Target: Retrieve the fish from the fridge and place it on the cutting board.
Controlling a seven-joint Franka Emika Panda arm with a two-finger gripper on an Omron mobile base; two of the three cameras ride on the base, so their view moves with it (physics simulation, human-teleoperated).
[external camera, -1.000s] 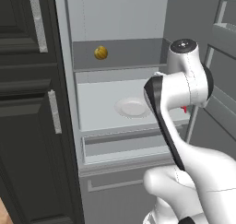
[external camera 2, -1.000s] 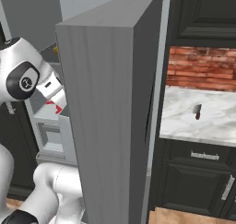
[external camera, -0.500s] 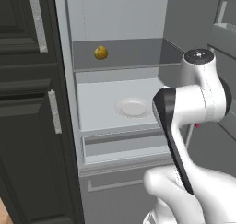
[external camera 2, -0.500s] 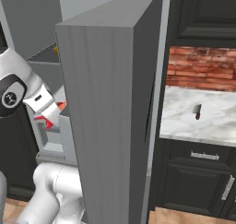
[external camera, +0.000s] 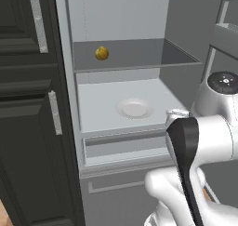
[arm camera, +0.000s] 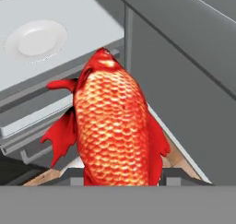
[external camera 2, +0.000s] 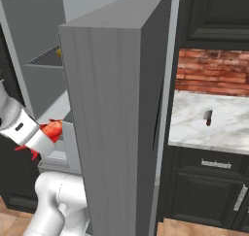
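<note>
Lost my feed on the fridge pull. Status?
Gripper shut on the fish, outside the fridge. White plate on the fridge shelf. Open fridge door stands between arm and counter. Cutting board not sighted.

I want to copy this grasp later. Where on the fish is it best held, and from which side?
Grip the fish across its thick scaled mid-body, coming in from above, as the gripper appears to now. The flanks look broad and even there, while the thin spiky fins offer little purchase.

The claw grips the fish beside the fridge.
</note>
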